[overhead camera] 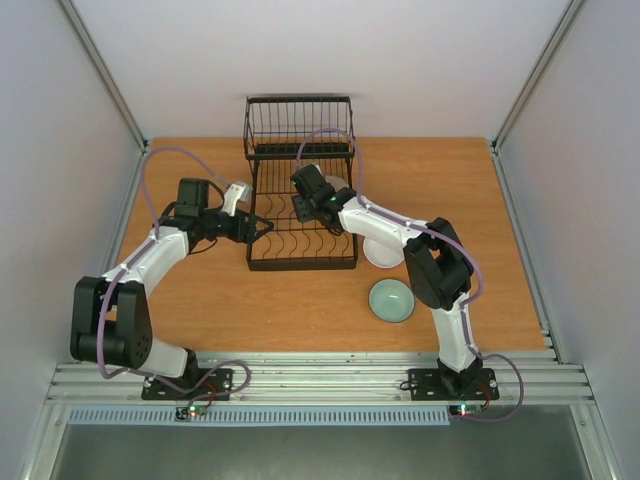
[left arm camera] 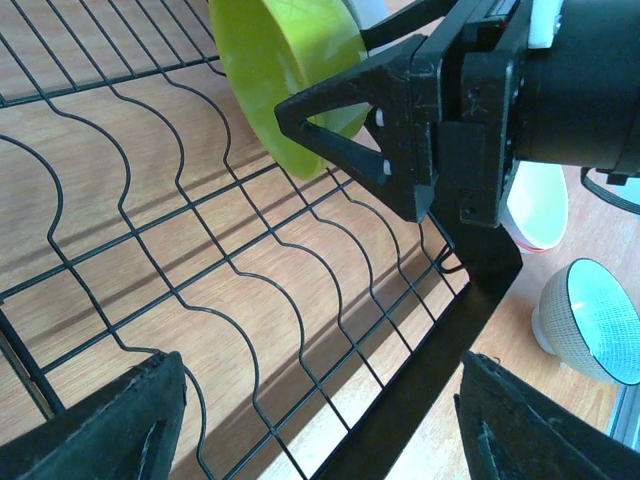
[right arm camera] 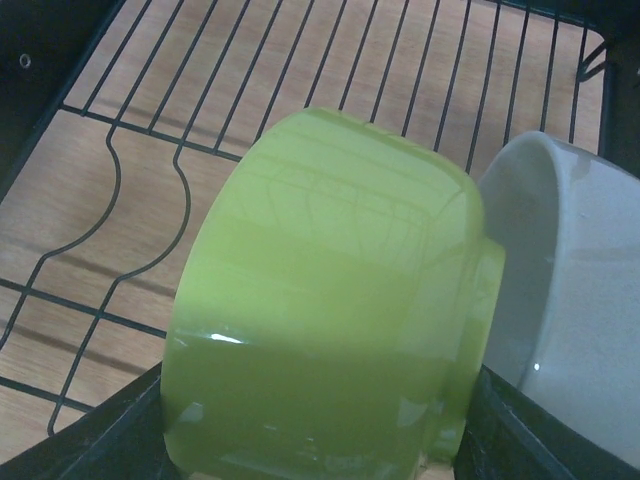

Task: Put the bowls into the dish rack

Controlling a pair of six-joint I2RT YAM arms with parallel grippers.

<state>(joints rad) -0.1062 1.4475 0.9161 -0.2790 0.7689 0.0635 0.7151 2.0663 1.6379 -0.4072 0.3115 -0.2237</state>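
The black wire dish rack point(overhead camera: 300, 205) stands at the back middle of the table. My right gripper point(overhead camera: 303, 208) is inside it, shut on the yellow-green bowl point(right arm camera: 330, 300), holding it on edge just above the rack's prongs point(right arm camera: 150, 150). The bowl also shows in the left wrist view point(left arm camera: 285, 70). A white bowl point(right arm camera: 570, 300) stands on edge in the rack, touching the yellow-green one. My left gripper point(overhead camera: 262, 230) is open and empty at the rack's left front edge point(left arm camera: 200, 260). A plain white bowl point(overhead camera: 380, 252) and a pale teal bowl point(overhead camera: 391, 300) sit on the table right of the rack.
The rack's taller basket section point(overhead camera: 298, 125) is at the far end, against the back wall. The right arm point(overhead camera: 400, 235) reaches over the white bowl on the table. White walls close in the table on the left, right and back.
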